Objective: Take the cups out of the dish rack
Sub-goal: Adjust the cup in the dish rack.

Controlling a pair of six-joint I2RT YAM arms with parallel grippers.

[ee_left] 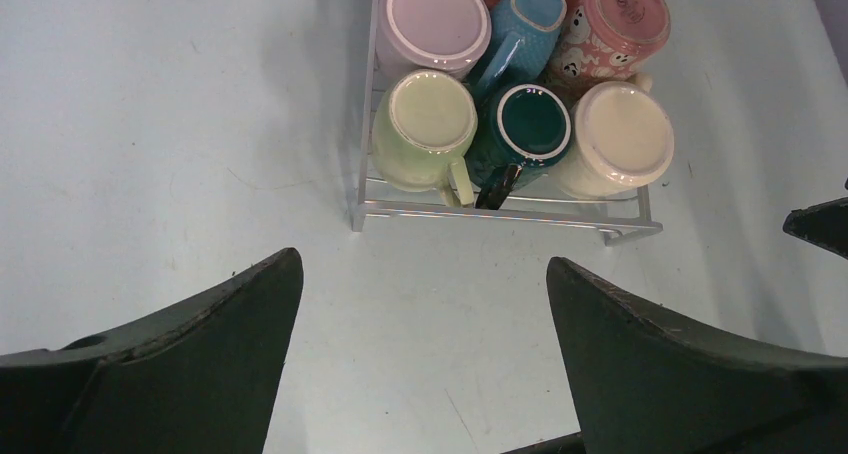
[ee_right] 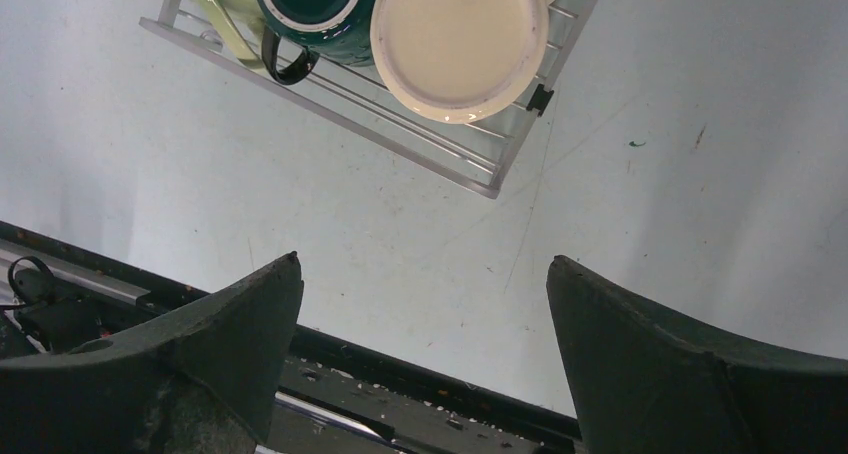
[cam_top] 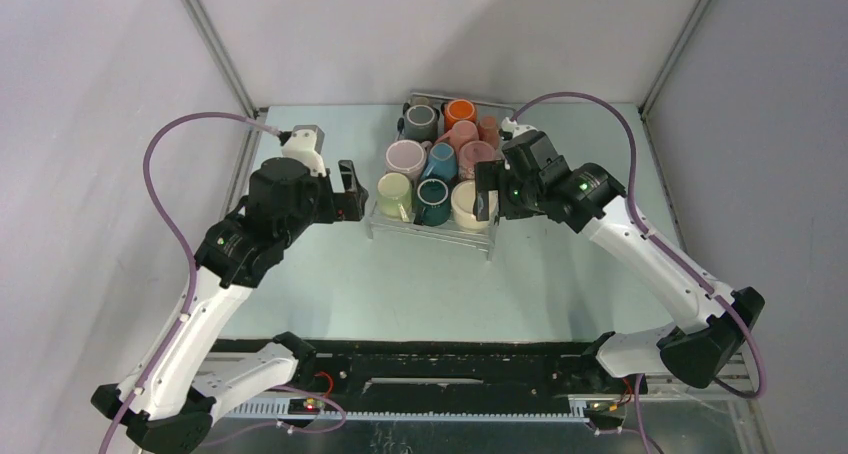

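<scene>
Right now I see both claws spread wide and holding nothing. The flat silvery wire dish rack (cam_top: 430, 230) sits at the far middle of the pale blue-green tabletop (cam_top: 400, 284), between the two arms, with all the cups packed on it.

From the top camera, the left claw (cam_top: 347, 189) hangs just beside the rack's left edge, level with the pale green ceramic mug (cam_top: 394, 194) at the near left corner. Through the left wrist camera, that mug (ee_left: 424, 126) lies ahead of the gap between the fingers, clear of both tips. The dark teal mug (ee_left: 530, 124) touches it on one side and the lilac mug (ee_left: 432, 22) sits behind it.

The right claw (cam_top: 487, 196) is at the rack's near right corner, beside the cream ceramic mug (cam_top: 470, 204). In the right wrist view the cream mug (ee_right: 458, 39) is base up at the rack's corner (ee_right: 420, 139), beyond the open fingers and not touching them.

Further back on the rack are a blue mug (cam_top: 440, 160), a speckled pink mug (cam_top: 477, 157), a grey mug (cam_top: 421, 123) and an orange mug (cam_top: 460, 112).
</scene>
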